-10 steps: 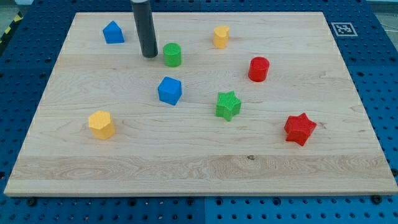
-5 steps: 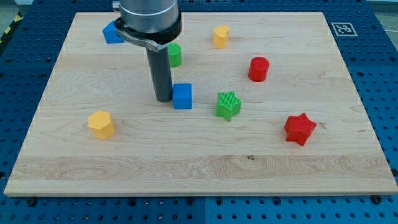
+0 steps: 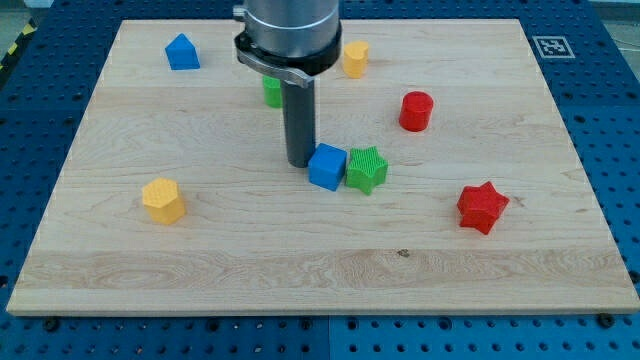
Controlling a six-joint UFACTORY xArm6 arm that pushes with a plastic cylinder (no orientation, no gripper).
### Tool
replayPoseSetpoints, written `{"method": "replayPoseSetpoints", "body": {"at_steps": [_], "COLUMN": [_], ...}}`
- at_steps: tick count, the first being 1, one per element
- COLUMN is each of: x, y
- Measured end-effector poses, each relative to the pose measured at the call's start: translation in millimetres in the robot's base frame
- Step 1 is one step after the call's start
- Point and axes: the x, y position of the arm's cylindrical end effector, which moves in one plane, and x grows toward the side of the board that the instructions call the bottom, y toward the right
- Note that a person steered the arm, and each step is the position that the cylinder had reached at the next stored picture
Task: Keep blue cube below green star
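The blue cube [image 3: 326, 166] sits near the board's middle, touching the left side of the green star [image 3: 367, 169]. Both are at about the same height in the view. My tip [image 3: 299, 162] is at the blue cube's left edge, touching or almost touching it. The dark rod rises from there and the arm's body covers part of the view's top.
A green cylinder [image 3: 271, 93] is partly hidden behind the arm. A blue house-shaped block [image 3: 181, 52] is at top left, a yellow block [image 3: 354, 59] at top, a red cylinder [image 3: 416, 110] at right, a red star [image 3: 482, 207] at lower right, a yellow block [image 3: 163, 200] at left.
My tip moved from beside the green cylinder down and to the right. It pushed the blue cube rightward until it touches the green star.
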Motion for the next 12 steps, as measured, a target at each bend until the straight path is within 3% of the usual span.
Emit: {"method": "replayPoseSetpoints", "body": {"at_steps": [2,4,9,11,12], "x": [-10,19,25,21,41], "y": [3,17,74,53,53]}}
